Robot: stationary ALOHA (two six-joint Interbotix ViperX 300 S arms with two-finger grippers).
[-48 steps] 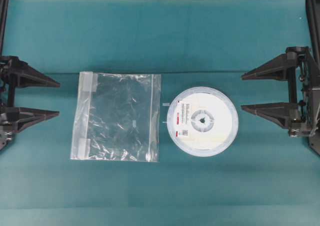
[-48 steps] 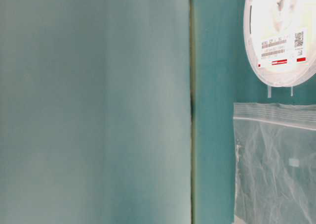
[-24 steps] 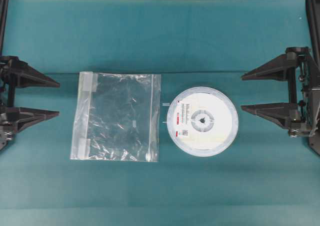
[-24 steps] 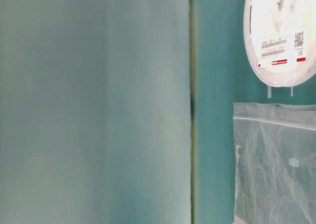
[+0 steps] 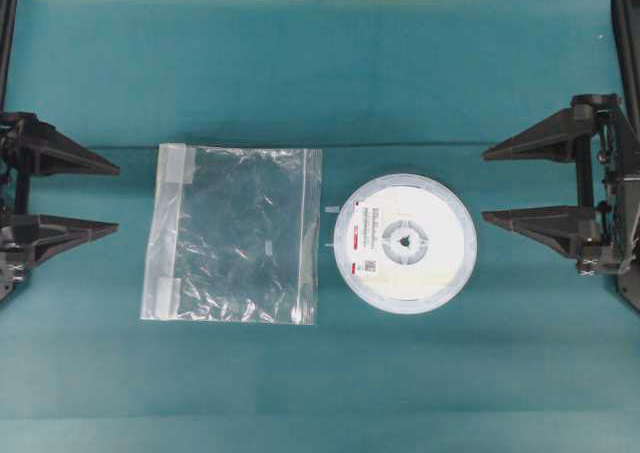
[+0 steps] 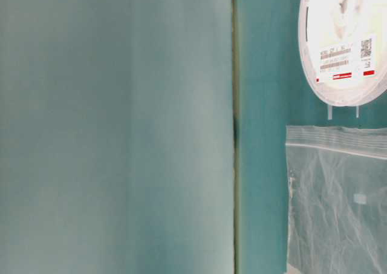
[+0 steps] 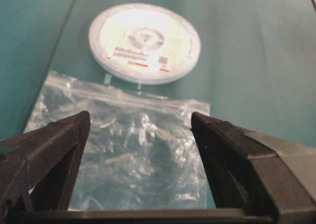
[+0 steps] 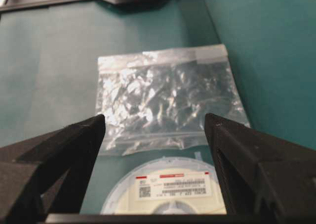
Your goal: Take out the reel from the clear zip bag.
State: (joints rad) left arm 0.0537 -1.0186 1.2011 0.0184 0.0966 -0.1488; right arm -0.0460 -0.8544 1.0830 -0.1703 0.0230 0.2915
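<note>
The reel lies flat on the table, right of the middle in the overhead view, wholly outside the clear zip bag. It is a round white disc with a cream centre and a grey hub, and its white label with a red strip sits on the side facing the bag. Two small pale tabs stick out from its rim toward the bag. The bag lies flat and crinkled just beside the reel on its left, apart from it by a narrow strip of teal surface. Its whitish zip strip runs along the edge nearest the reel, and nothing shows inside it.

The left gripper hangs at the left edge of the overhead view, well apart from the bag, its jaws spread wide with nothing between them; its wrist camera looks across the bag to the reel beyond. The right gripper hangs at the right edge, near the reel but clear of it, its jaws likewise wide apart and bare. A seam crosses the teal table cover behind both things.
</note>
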